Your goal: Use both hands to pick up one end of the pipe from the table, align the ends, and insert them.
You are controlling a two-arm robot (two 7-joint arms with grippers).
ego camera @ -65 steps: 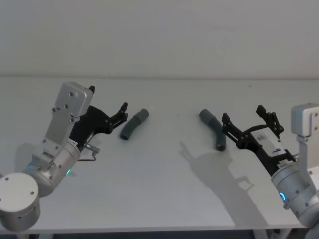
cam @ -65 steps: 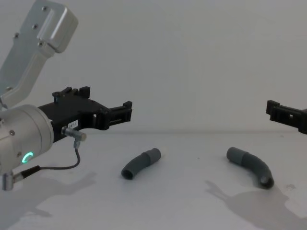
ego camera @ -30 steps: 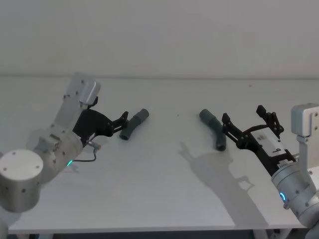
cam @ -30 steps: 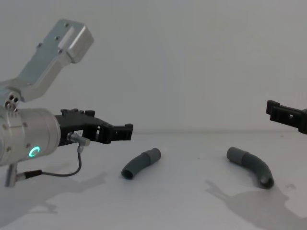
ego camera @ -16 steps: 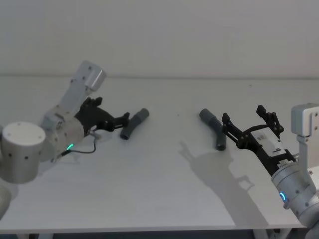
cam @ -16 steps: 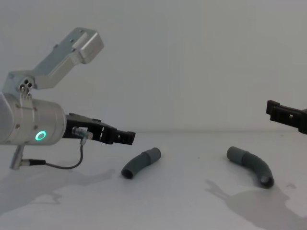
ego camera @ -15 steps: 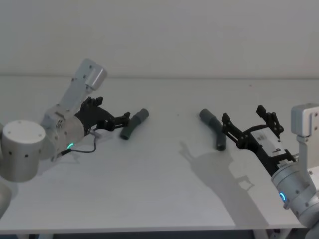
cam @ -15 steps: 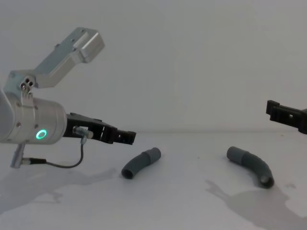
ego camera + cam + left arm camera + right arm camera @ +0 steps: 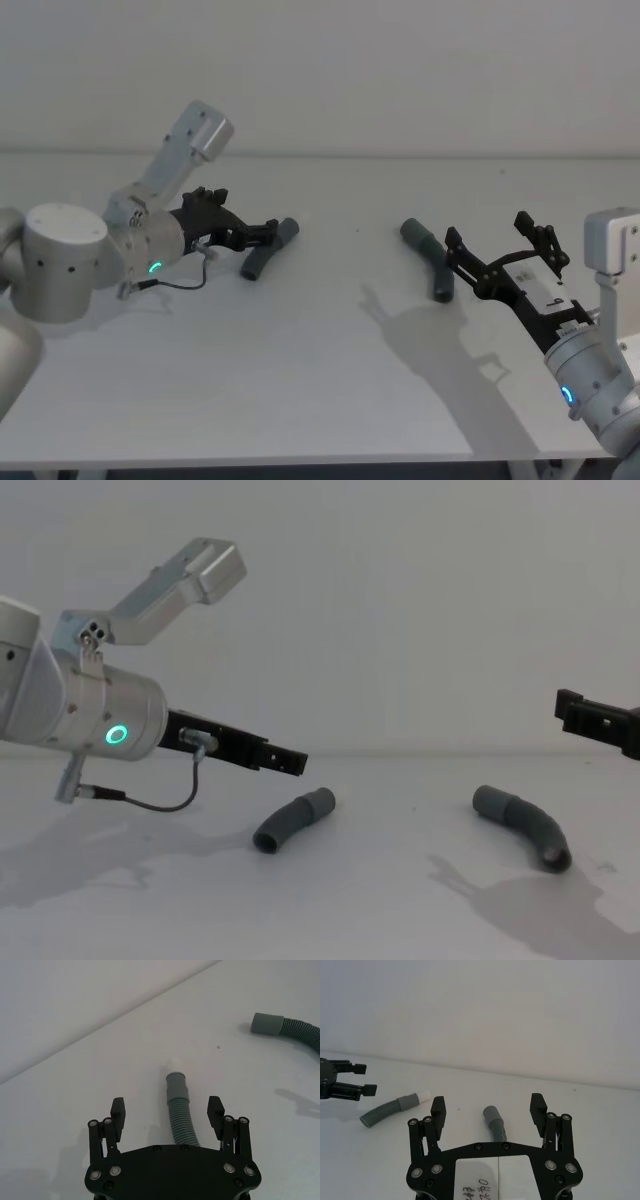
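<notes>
- I am looking at the left black plastic two-fingered gripper [image 9: 268,231] on its thick silver arm with the green glowing ring. Its fingers are standing wide apart and gripping nothing.
- In the left wrist view [image 9: 167,1108] those fingers are flanking the ribbed stretch of the left short curved dark grey tube piece [image 9: 179,1115], with a gap on either side.
- In the chest view the gripper tip [image 9: 293,762] is hovering above that piece [image 9: 290,821], not touching it.
- The piece's smooth grey collar end [image 9: 176,1085] is pointing away from the gripper, with a whitish inner tip [image 9: 173,1063] showing beyond it.
- The right black gripper [image 9: 487,230] is also standing open and empty, held above the surface just beside the right curved grey tube piece [image 9: 430,258].
- In the right wrist view [image 9: 488,1105] that piece [image 9: 496,1122] is lying ahead, between the spread fingers.
- Its collar end [image 9: 412,232] is facing the left piece across the gap.
- Both pieces are lying flat on the plain matte white table [image 9: 300,380], well apart from each other.
- I am seeing bare surface between them and a wide stretch towards the near edge, while the far edge is meeting the wall just behind the pieces.
</notes>
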